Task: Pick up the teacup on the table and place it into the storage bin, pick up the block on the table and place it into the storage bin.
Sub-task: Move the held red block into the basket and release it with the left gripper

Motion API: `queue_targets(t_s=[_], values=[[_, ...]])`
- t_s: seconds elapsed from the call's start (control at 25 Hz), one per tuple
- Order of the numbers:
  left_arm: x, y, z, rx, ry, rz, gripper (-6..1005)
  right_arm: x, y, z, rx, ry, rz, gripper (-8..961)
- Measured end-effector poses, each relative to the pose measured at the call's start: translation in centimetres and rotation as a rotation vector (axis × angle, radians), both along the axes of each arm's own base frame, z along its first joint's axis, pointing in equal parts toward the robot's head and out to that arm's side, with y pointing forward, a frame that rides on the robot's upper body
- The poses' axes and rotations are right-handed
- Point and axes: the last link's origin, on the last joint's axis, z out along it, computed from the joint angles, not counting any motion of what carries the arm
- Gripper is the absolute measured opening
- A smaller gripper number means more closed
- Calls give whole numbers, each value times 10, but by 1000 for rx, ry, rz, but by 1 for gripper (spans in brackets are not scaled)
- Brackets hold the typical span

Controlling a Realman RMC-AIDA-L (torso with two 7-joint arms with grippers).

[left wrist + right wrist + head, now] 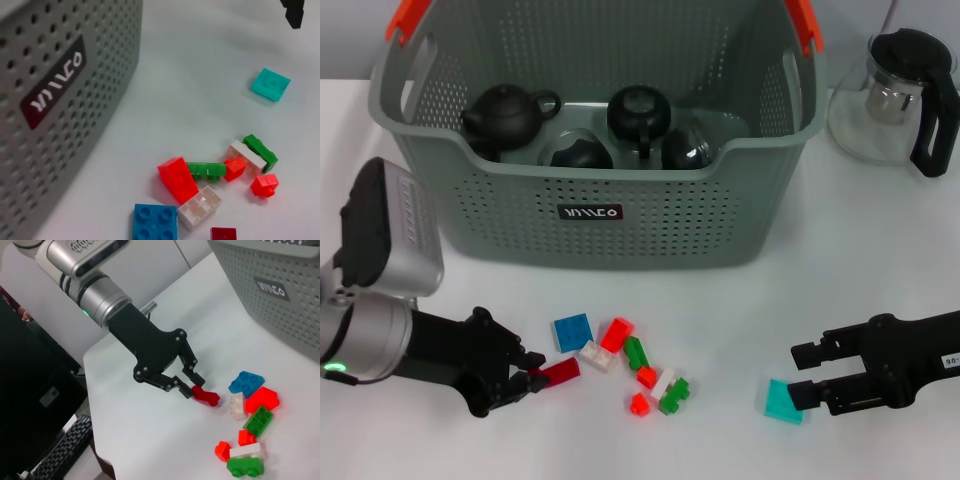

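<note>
White bench [880, 260]. The storage bin [600, 200], grey-green and perforated with orange handle ends and a black label, stands at the far centre. Inside it lie dark teaware: a black teapot [505, 112] at the left, and three more dark round pieces beside it (cups or lidded pots, cannot tell which). A glass pitcher [898, 95] with a black handle stands on the bench just right of the bin.

In front of the bin, a loose cluster of small blocks on the bench: blue block [573, 331], bright red block [616, 334], clear white block [595, 354], green block [637, 352], and a few small red, white and green pieces nearer the robot. A teal block [783, 401] lies apart, off to the right.

Left tool [532, 375] is low at the bench, left of the cluster, fingers narrowed onto a dark red block [558, 372]; the right wrist view shows the two fingertips pinching one end of it, the other end jutting toward the cluster. The block sits at bench level (lifted or resting, cannot tell).

Right tool [802, 370] is low at the right, jaws parted, its lower finger in the air, clear of the teal block, nothing between the fingers.
</note>
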Motion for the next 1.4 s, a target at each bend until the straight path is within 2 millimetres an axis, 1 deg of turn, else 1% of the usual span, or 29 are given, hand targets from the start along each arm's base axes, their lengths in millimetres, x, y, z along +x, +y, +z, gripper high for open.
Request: queue_targets(t_s=[0.2,0.24,0.32,0.36,0.4,0.44,0.48,0.6,0.64,0.88,1.0,1.12,1.24,1.28,1.32,1.36,1.4], values=[[0,0,2,8,-26,15,167,0,0,0,1,0,0,684],[1,-1,4,1,-42,18,167,0,0,0,1,0,0,685],[5,-1,14,-25,-106,26,167,0,0,0,0,-1,1,685],[5,-1,14,-25,-106,26,167,0,0,0,-1,-1,2,685],[7,-2,22,-45,-163,37,167,0,0,0,-1,-2,2,685],[11,-2,39,-73,-279,54,167,0,0,0,-1,-1,3,685],[12,-2,44,-77,-317,60,167,0,0,0,-1,-1,3,685],[24,4,78,-95,-591,76,167,0,0,0,-2,-1,3,685],[24,4,78,-95,-591,76,167,0,0,0,-3,-1,4,685],[52,17,95,-61,-841,81,168,0,-1,-1,-5,-1,8,685],[70,33,109,3,-968,79,168,-1,-1,-1,-6,-1,10,686],[92,64,124,86,-991,124,168,-1,-1,-1,-6,-2,10,686],[113,97,139,129,-929,236,168,-2,0,-1,-6,-2,10,686],[113,97,139,129,-929,236,168,-2,0,-1,-6,-2,10,686],[120,107,143,139,-881,271,168,-1,0,-1,-6,-3,9,686],[136,128,148,164,-725,319,168,-2,0,0,-6,-3,10,685],[136,128,148,164,-725,319,168,-1,0,0,-5,-5,11,685]])
